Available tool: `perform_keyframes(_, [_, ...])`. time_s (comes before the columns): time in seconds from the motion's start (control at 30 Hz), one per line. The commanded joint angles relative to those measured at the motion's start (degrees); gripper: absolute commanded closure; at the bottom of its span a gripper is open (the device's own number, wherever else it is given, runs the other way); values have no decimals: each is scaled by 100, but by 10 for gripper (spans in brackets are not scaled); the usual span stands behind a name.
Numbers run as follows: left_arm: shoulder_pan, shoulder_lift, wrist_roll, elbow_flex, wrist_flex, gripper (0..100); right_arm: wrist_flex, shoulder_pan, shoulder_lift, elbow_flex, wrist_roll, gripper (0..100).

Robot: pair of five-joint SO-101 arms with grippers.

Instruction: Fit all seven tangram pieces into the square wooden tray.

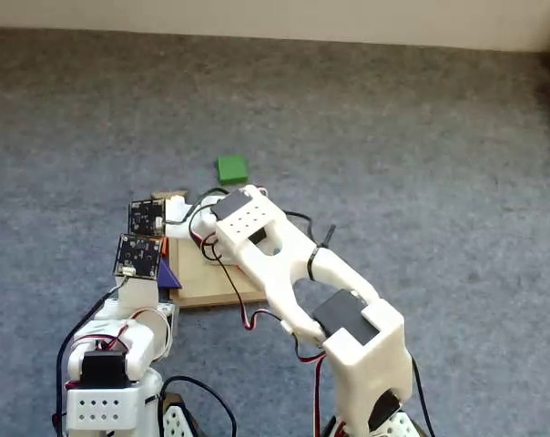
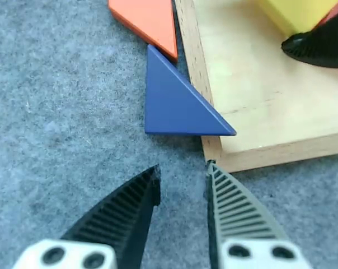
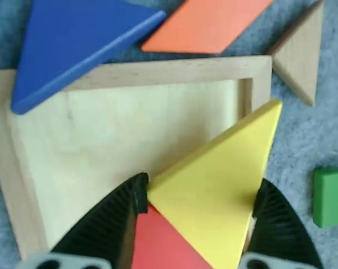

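The square wooden tray lies under my right gripper, which is open around a yellow triangle. That triangle is tilted, with one tip over the tray's corner rim, and a red piece lies beneath it. A blue triangle rests partly on the tray's rim and partly on the carpet. My left gripper hovers open just short of the blue triangle, by the tray's corner. An orange parallelogram lies outside the tray beside the blue one.
A plain wooden triangle and a green square lie on the grey carpet beyond the tray. In the high view both arms crowd over the tray. Open carpet stretches to the right and at the far side.
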Motion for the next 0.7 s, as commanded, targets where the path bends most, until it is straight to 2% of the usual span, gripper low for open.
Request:
perform_keyframes(0.0, [75,-312,-26,119,26,860,-75,-22,-198,-66,-396,695])
perform_keyframes(0.23, [75,-312,-26,119,26,860,-40,-57,-207,-66,-440,690])
perform_keyframes(0.33, [75,-312,-26,119,26,860,338,-57,-251,-101,-440,690])
perform_keyframes(0.5, [75,-312,-26,119,26,860,866,-110,-1007,-277,-440,691])
perform_keyframes(0.67, [75,-312,-26,119,26,860,919,110,-1754,101,-448,692])
